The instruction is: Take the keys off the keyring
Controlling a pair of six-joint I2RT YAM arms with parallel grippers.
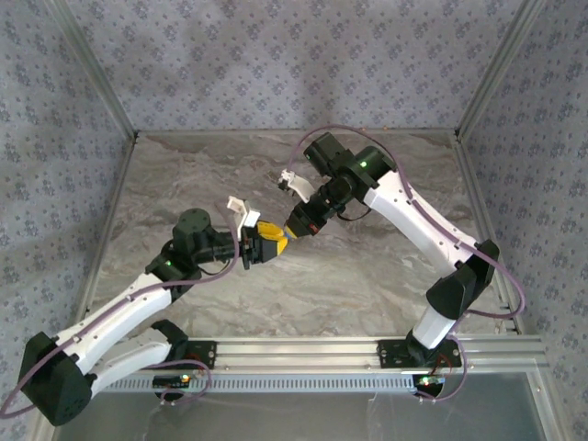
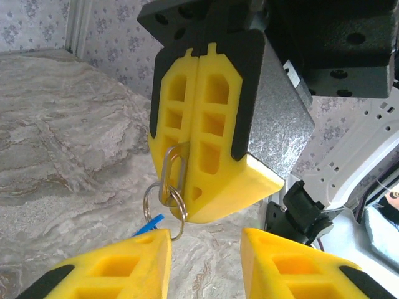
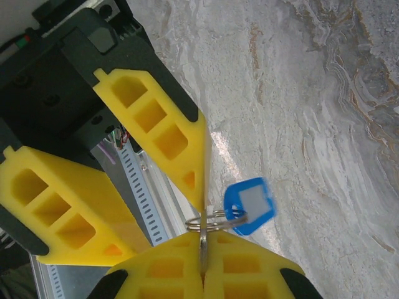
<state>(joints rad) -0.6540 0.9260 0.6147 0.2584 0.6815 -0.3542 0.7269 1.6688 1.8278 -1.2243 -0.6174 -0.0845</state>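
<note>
We see the keys [image 3: 249, 207] under the right gripper [image 3: 202, 255], above the table [image 1: 367, 276]. The left gripper [image 2: 206, 240] sits just left, perhaps touching.

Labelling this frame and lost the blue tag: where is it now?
In the right wrist view the blue tag hangs right of the metal ring, just above the right gripper that pinches the keys, near the open left gripper.

**Smooth plastic, bright metal, creased marbled sheet**

The keys [image 3: 249, 205] are showing a smooth blue plastic tag with a pale insert, and thin shiny silvery metal rings at its 8 o'clock. The right gripper [image 3: 202, 246] and left gripper [image 2: 202, 243] are wearing matt yellow plastic fingers backed in black; the table [image 1: 367, 276] is looking like a matt, wrinkled marbled sheet; the walls [image 1: 276, 64] are looking like patterned cloth; the frame rails [image 1: 303, 354] are gleaming as brushed metal.
</note>
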